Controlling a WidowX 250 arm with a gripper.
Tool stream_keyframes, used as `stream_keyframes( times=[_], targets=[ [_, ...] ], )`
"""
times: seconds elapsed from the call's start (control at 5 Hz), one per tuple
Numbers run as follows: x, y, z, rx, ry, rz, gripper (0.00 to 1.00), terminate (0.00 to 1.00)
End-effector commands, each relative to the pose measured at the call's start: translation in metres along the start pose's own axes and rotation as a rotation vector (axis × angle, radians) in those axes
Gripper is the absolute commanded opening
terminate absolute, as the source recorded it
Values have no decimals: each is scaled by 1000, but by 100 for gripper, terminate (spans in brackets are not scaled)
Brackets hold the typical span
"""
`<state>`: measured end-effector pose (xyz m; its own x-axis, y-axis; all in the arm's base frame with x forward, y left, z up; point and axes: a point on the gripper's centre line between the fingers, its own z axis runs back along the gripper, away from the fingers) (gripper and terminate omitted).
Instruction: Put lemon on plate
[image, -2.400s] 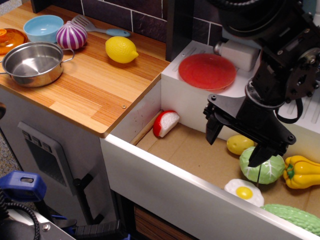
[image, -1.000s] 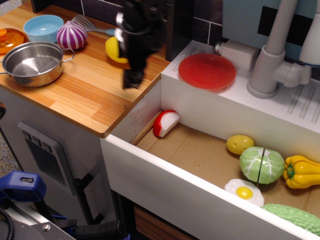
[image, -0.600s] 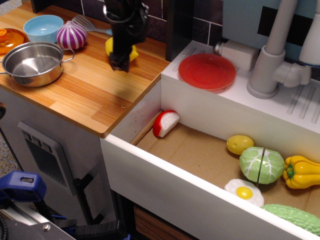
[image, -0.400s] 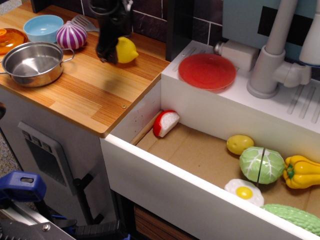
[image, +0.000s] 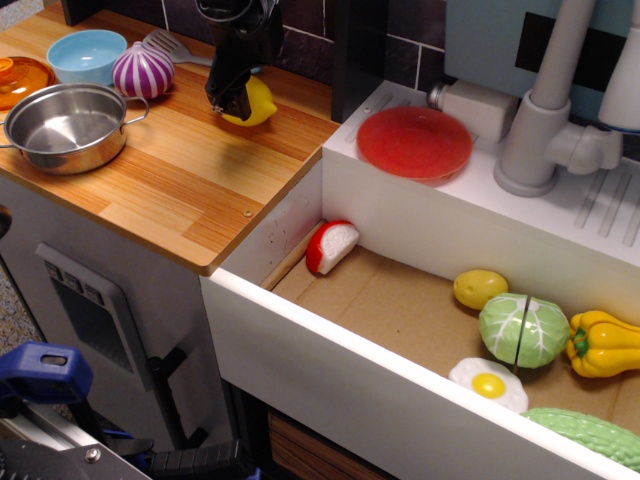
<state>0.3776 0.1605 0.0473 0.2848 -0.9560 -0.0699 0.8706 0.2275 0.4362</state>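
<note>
The bright yellow lemon (image: 259, 102) lies on the wooden counter (image: 180, 170) near its back right corner. My black gripper (image: 232, 98) hangs from above right at the lemon and covers its left half. Its fingers look spread, with one dark finger (image: 217, 98) on the lemon's left side; the other is hard to make out. The lemon rests on the wood. The red plate (image: 415, 142) sits empty on the white ledge to the right, apart from the lemon.
A steel pot (image: 65, 125), blue bowl (image: 87, 55), purple onion (image: 143, 70), spatula (image: 185, 50) and orange dish (image: 15, 80) are at the left. The sink holds a small yellow oval (image: 480, 288), cabbage (image: 523, 330), yellow pepper (image: 603, 343) and egg (image: 488, 384). A grey faucet (image: 545, 110) stands behind.
The gripper came out of the sink at the right, crossed over the counter to the lemon, and has just shifted slightly right onto it. The lemon has not moved.
</note>
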Motion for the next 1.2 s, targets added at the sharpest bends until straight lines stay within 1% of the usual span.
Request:
stream_keyframes(
  times=[0.0,0.2,0.6,0.8,1.0],
  targets=[
    [-10,4,3,-4,-7,-3,100,0],
    [-14,-2,3,-11,-4,-9,100,0],
    [-18,-5,-10,-68,-39,-1,100,0],
    [-20,-11,-18,-115,-50,55,100,0],
    [-15,-18,-10,-113,-16,106,0,0]
  ],
)
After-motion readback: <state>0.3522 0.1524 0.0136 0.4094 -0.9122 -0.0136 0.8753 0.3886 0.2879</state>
